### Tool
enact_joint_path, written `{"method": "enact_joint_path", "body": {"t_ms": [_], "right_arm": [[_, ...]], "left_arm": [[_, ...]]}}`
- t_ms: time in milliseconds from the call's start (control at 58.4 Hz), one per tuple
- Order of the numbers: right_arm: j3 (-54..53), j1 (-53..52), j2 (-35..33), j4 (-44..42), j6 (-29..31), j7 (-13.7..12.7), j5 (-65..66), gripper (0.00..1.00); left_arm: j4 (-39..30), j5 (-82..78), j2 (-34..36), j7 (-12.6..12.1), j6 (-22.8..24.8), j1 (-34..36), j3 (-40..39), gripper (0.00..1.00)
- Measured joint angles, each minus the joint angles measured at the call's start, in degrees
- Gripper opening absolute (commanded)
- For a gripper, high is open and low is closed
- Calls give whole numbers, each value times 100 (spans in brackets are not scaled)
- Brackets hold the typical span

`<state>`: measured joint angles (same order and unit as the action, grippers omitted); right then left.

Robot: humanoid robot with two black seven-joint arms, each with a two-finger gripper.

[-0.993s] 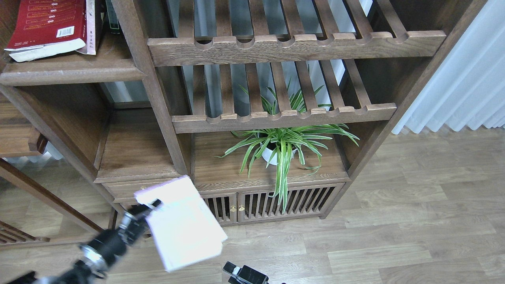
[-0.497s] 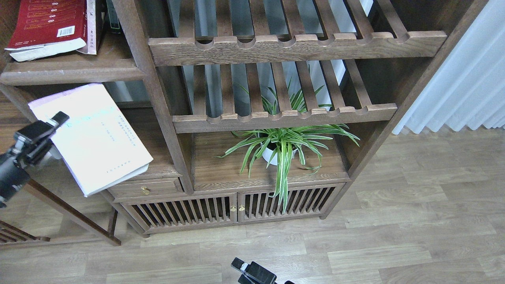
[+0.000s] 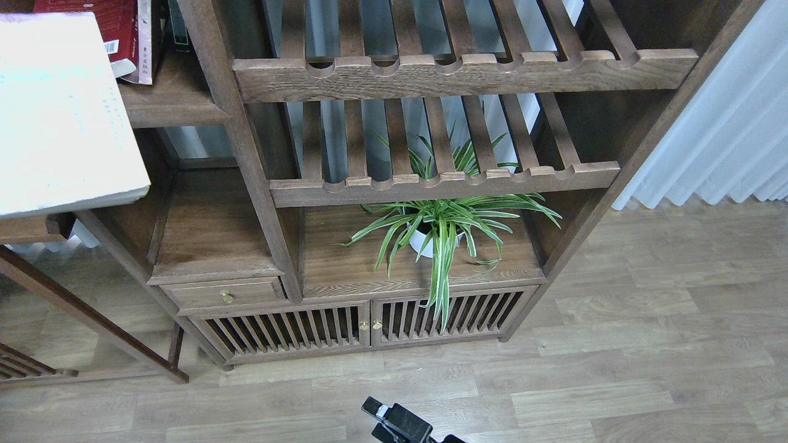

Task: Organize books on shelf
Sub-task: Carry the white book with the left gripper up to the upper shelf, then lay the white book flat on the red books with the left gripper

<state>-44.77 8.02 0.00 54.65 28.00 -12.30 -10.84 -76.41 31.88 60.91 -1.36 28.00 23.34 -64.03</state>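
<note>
The thin pale lavender-white book (image 3: pixel 61 111) fills the upper left of the head view, raised in front of the left end of the dark-brown shelf board (image 3: pixel 175 104) and hiding it. The left gripper that carried it is out of view past the left edge. The thick red book (image 3: pixel 120 27) lies on the shelf behind it, mostly hidden. A pinkish cover edge with Chinese characters (image 3: pixel 143 43) shows beside the red book. My right gripper (image 3: pixel 394 424) is a small dark tip at the bottom edge, low over the floor; its fingers cannot be told apart.
A green-spined book (image 3: pixel 175 24) stands at the back of the shelf by the upright post (image 3: pixel 246 154). Two slatted racks (image 3: pixel 462 67) fill the middle bay. A potted spider plant (image 3: pixel 440 231) sits on the lower cabinet top. A white curtain (image 3: pixel 732 123) hangs at the right.
The pale book has risen from low over the floor, up and to the left, to the height of the shelf. The left gripper has left the view. The right gripper barely moved.
</note>
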Motion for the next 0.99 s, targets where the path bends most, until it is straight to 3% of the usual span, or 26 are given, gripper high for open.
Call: {"method": "enact_joint_path", "body": {"t_ms": [377, 634, 839, 993], "right_arm": [[-22, 33, 0, -10, 0, -8, 30, 99], [-50, 24, 0, 23, 0, -10, 38, 99], [-56, 23, 0, 62, 0, -10, 38, 99], [-58, 23, 0, 70, 0, -10, 38, 99]], "left_arm": [[394, -129, 347, -635, 0, 859, 195, 8], [1145, -346, 353, -800, 0, 2343, 1119, 8], [1757, -603, 102, -1147, 0, 3736, 2075, 8], [2054, -618, -202, -1405, 0, 4213, 2362, 8]]}}
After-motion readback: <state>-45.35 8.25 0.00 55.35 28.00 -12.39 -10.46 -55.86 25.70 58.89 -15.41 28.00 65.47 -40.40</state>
